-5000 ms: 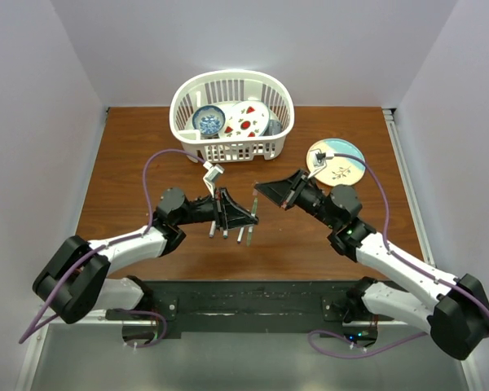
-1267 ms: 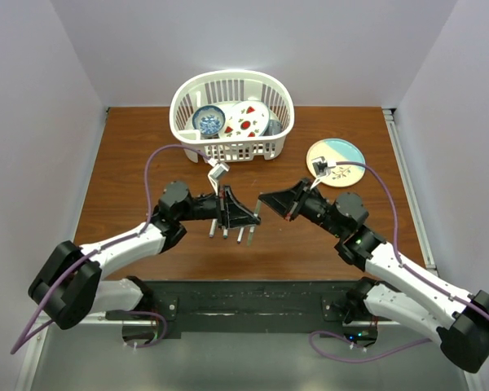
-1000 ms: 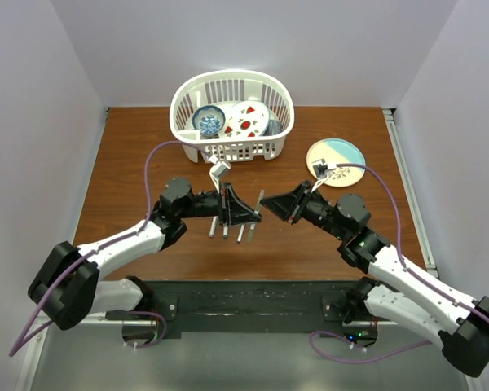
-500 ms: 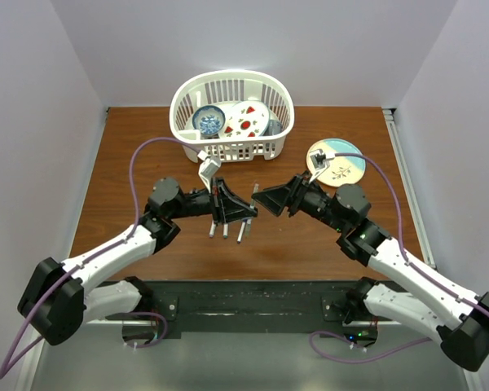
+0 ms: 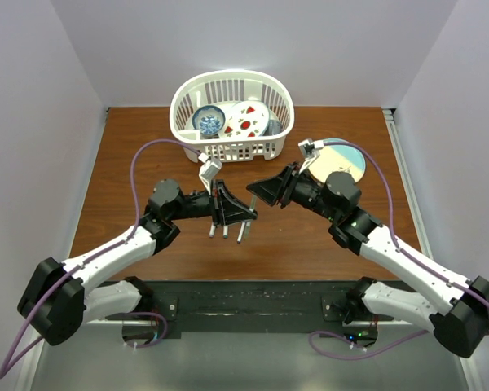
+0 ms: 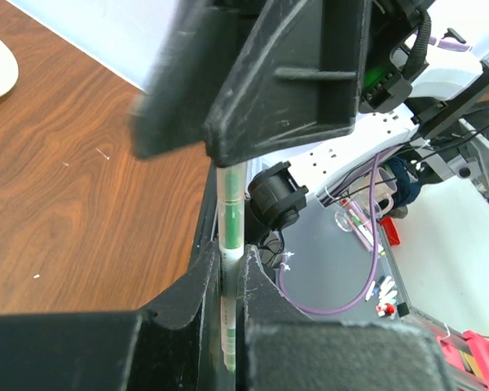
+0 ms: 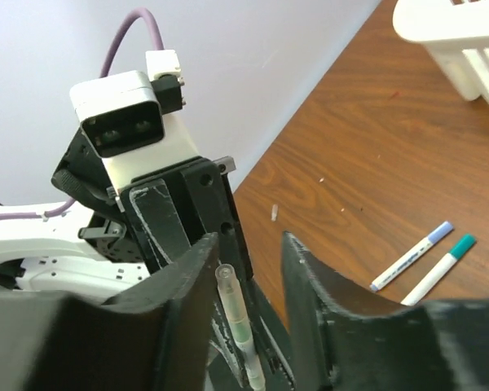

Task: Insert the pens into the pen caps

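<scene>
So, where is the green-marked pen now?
Top view, centre, near the basket: the left gripper clamps the pen, its end between the fingers of the right gripper.

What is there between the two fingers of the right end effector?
A white pen with green marking, gripped by the left end effector, seen in the right wrist view.

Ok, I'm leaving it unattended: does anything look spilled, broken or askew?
Nothing stands out. The left gripper holds one pen, three more pens lie side by side on the table, and the basket stands upright.
</scene>
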